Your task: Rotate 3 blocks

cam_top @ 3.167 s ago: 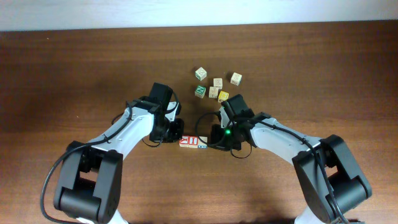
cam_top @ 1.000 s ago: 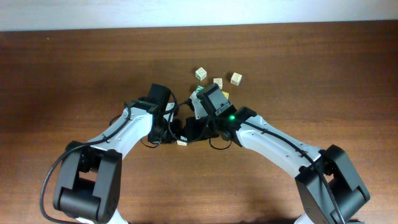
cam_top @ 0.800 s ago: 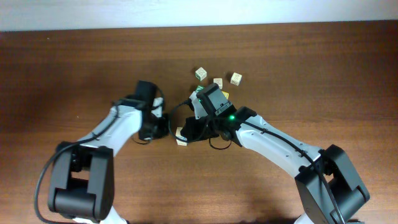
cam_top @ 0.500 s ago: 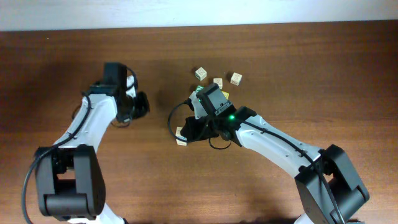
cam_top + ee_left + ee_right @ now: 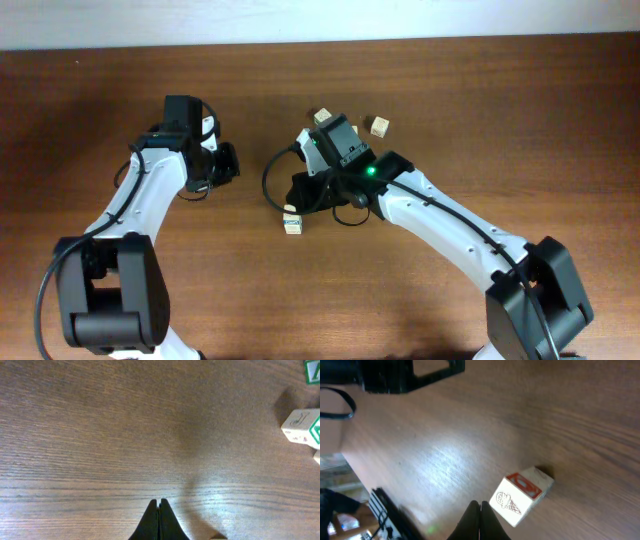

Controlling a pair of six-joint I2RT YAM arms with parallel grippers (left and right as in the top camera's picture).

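Observation:
A stack of blocks stands alone on the wooden table, just in front of my right gripper (image 5: pixel 297 192). The right wrist view shows that stack of pale cubes with a red-and-white face and an ice-cream drawing, close to the right of my shut right gripper (image 5: pixel 480 507) and apart from it. My left gripper (image 5: pixel 230 163) is off to the upper left, well away from the stack. In its own view the left gripper (image 5: pixel 160 506) is shut over bare wood, holding nothing. Other blocks are hidden under the right arm.
A pale cube with a green face (image 5: pixel 322 116) and a tan cube (image 5: pixel 379 126) sit behind the right arm. The left wrist view shows a pale green-faced cube (image 5: pixel 299 425) and a green face (image 5: pixel 312 371) at its right edge. The left arm (image 5: pixel 410 375) shows at the top of the right wrist view.
The left arm has swung away from the stack to the upper left. The right gripper has drawn back slightly, and the stack now stands uncovered in front of it.

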